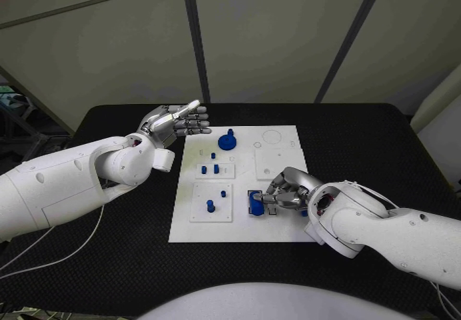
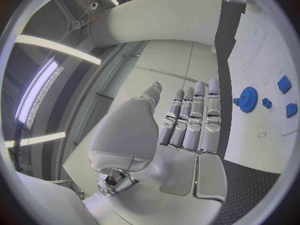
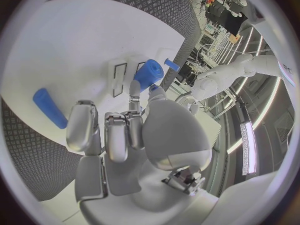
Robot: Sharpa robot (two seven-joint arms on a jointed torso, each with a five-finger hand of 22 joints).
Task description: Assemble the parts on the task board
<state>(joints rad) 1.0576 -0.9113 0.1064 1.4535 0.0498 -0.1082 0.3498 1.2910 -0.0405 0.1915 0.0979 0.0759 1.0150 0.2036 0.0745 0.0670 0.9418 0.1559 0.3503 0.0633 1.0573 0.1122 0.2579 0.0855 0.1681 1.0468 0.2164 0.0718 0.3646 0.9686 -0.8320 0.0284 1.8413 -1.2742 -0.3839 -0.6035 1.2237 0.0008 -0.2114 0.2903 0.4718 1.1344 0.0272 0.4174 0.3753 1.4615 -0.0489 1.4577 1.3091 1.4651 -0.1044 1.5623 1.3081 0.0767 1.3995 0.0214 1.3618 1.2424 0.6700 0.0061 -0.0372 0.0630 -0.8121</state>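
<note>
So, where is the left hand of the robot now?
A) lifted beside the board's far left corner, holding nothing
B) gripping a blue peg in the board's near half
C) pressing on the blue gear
A: the left hand hangs beside the task board, fingers straight and empty, apart from the blue gear.

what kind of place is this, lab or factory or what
Most likely a robotics lab or test cell. A white task board with small blue parts such as a gear lies on a black table, plain partition panels stand behind it, and strip lights run overhead.
</note>
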